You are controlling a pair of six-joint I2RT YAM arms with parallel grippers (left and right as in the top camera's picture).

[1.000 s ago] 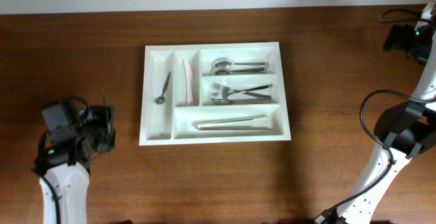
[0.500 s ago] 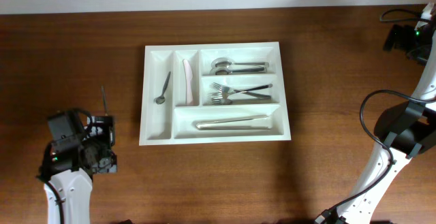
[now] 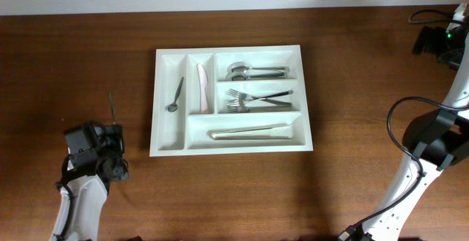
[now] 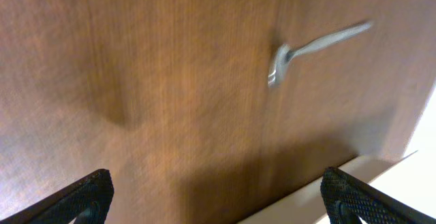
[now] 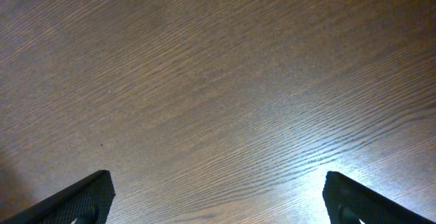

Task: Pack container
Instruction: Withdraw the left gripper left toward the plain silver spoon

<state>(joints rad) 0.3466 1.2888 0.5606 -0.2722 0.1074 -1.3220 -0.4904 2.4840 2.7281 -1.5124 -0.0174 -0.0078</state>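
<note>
The container [image 3: 305, 102], a big white cutlery tray, lies at the table's middle. It holds a small spoon [image 3: 175, 94], a pale pink knife [image 3: 200, 87], spoons [image 3: 253, 71], forks [image 3: 253, 98] and a long pair of tongs [image 3: 249, 132]. A thin teaspoon [image 3: 111, 104] lies on the wood left of the tray; the left wrist view shows this teaspoon [image 4: 313, 45] ahead of the fingers. My left gripper [image 3: 116, 154] [image 4: 218, 203] is open and empty, nearer the front edge than that teaspoon. My right gripper [image 5: 218, 203] is open over bare wood.
The right arm [image 3: 438, 142] stands along the table's right edge with loose black cables beside it. The tray's white corner [image 4: 409, 183] shows at the lower right of the left wrist view. A pale wall runs behind the table's far edge.
The left arm has drawn back toward the front edge, away from the teaspoon on the wood. The right arm and the tray's contents have not moved.
</note>
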